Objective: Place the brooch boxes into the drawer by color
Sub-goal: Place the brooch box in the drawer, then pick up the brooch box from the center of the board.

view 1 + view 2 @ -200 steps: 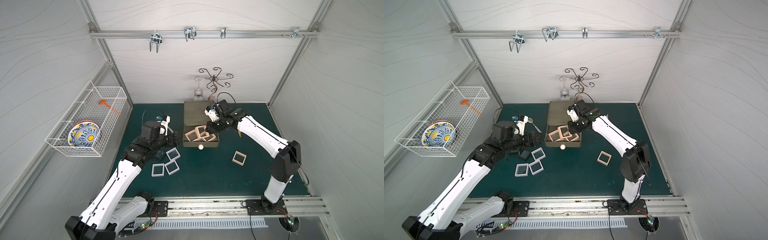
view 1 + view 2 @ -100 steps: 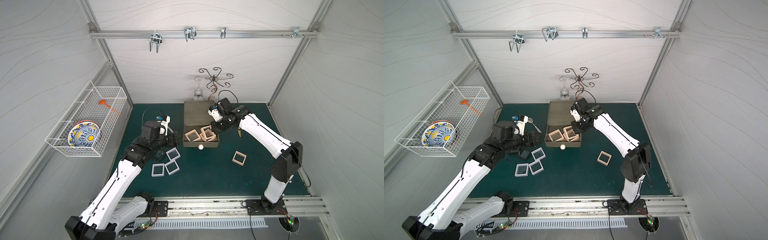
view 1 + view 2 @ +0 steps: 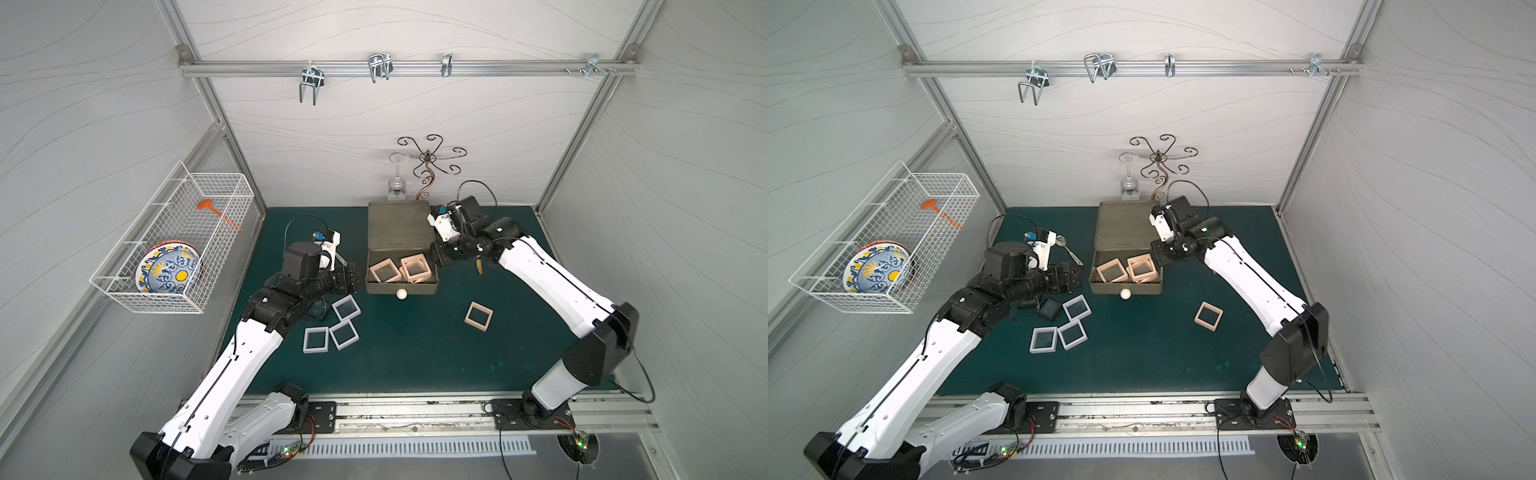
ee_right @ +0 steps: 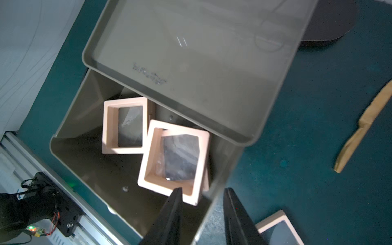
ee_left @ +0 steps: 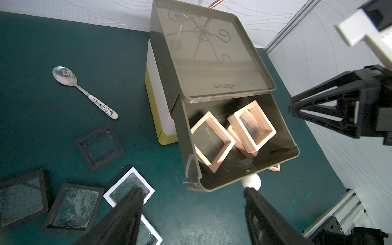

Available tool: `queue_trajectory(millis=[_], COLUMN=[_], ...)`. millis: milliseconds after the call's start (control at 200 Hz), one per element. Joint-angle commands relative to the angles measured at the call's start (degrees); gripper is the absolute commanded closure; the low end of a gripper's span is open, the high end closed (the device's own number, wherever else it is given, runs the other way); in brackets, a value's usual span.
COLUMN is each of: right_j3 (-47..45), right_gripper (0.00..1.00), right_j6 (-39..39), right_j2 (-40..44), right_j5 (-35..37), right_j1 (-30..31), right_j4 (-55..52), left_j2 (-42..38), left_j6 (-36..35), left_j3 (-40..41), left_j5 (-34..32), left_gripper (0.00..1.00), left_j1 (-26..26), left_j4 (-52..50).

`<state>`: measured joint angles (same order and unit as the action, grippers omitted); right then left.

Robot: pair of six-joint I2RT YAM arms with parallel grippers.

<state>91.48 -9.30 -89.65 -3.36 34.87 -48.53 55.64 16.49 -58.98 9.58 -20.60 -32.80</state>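
Observation:
The drawer [image 3: 401, 232] stands at the back of the mat with its olive top tier [image 3: 1125, 289] pulled out. Three peach-pink brooch boxes lie in the tier, one [image 4: 125, 125] flat and one [image 4: 151, 157] tilted on top of another. A further pink box [image 3: 478, 316] lies on the mat to the right. Three white boxes [image 3: 345, 308] and black boxes [image 5: 99, 146] lie by the left arm. My right gripper [image 4: 203, 189] is open and empty, its fingers straddling the tier's side wall. My left gripper [image 5: 193, 191] hangs open and empty over the mat in front of the tier's corner.
A spoon [image 5: 84, 92] lies left of the drawer and a wooden knife [image 4: 364, 125] to its right. A wine glass [image 3: 397, 189] and a scrolled metal stand [image 3: 426, 166] are behind it. A wire basket [image 3: 174, 241] with a plate hangs on the left wall.
My right gripper has opened and let go of a pink box, which now rests in the tier. The gripper drew back to the tier's right wall. The left arm has not moved.

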Motion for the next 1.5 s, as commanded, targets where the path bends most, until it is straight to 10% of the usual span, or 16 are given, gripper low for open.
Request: queue_trajectory(millis=[0, 360, 1496], right_j3=[-6.15, -24.25, -23.63], right_gripper=[0.62, 0.57, 0.61], right_j6=[-2.18, -1.18, -0.08], right_j2=[5.48, 6.50, -14.34], right_j5=[-2.61, -3.50, 7.04], right_j1=[-6.15, -24.09, -17.52], right_j4=[4.78, 2.78, -2.47], left_j2=[-0.44, 0.12, 1.41], left_j6=[-0.28, -0.05, 0.22], left_j3=[-0.96, -0.87, -1.22], left_j5=[-0.37, 1.08, 3.25], left_gripper=[0.21, 0.21, 0.21], left_j1=[0.33, 0.30, 0.30], left_j4=[1.16, 1.49, 1.42])
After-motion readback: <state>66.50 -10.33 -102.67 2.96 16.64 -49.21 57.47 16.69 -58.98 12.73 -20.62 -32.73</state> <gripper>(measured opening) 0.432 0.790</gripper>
